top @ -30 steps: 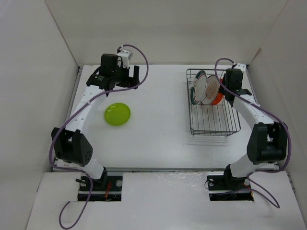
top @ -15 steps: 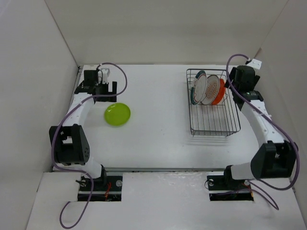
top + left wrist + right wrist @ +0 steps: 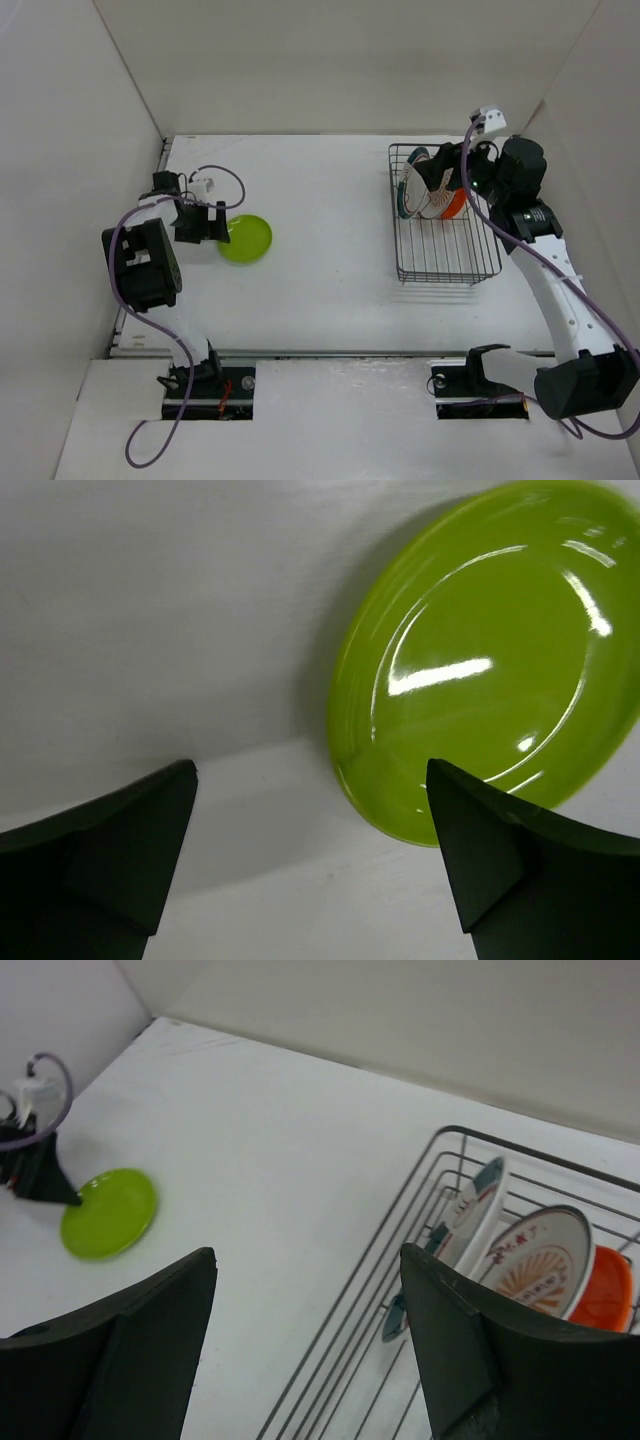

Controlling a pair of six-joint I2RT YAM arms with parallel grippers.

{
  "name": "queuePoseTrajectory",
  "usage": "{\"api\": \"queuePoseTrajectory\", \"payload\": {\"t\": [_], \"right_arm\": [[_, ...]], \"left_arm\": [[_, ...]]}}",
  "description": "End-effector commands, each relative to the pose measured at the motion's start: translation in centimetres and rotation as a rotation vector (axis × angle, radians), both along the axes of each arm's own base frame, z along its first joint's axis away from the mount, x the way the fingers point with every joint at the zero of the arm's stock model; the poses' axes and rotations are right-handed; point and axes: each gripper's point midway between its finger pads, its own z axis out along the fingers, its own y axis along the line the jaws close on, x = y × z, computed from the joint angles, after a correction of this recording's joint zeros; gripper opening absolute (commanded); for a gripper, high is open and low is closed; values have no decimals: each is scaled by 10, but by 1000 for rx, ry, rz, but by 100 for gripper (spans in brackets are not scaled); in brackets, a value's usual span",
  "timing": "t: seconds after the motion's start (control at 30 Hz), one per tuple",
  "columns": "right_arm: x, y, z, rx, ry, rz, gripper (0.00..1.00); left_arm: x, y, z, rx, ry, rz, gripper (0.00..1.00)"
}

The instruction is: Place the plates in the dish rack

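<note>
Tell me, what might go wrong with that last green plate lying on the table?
The lime-green plate lies flat, and the open left gripper sits at its edge. It may just shove the plate along rather than catch the rim. The three plates in the dish rack lean together at the far end, so sliding in a fourth could knock them over.

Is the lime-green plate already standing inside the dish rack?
No, the lime-green plate lies flat on the table beside the left gripper, apart from the dish rack.
</note>
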Motion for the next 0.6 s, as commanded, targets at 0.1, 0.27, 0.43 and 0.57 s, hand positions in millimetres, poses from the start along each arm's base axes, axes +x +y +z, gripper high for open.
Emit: {"api": "queuePoseTrajectory", "payload": {"t": [0.1, 0.27, 0.43, 0.57], "right_arm": [[-14, 33, 11, -20, -78, 192, 79], [-15, 39, 4, -21, -69, 203, 79], [-13, 40, 1, -22, -60, 203, 79], [-12, 43, -2, -22, -51, 213, 79]], "left_arm": [[8, -23, -4, -202, 40, -59, 92], [10, -27, -15, -244, 70, -56, 80], [7, -30, -25, -266, 102, -48, 72], [3, -34, -27, -289, 120, -59, 61]]}}
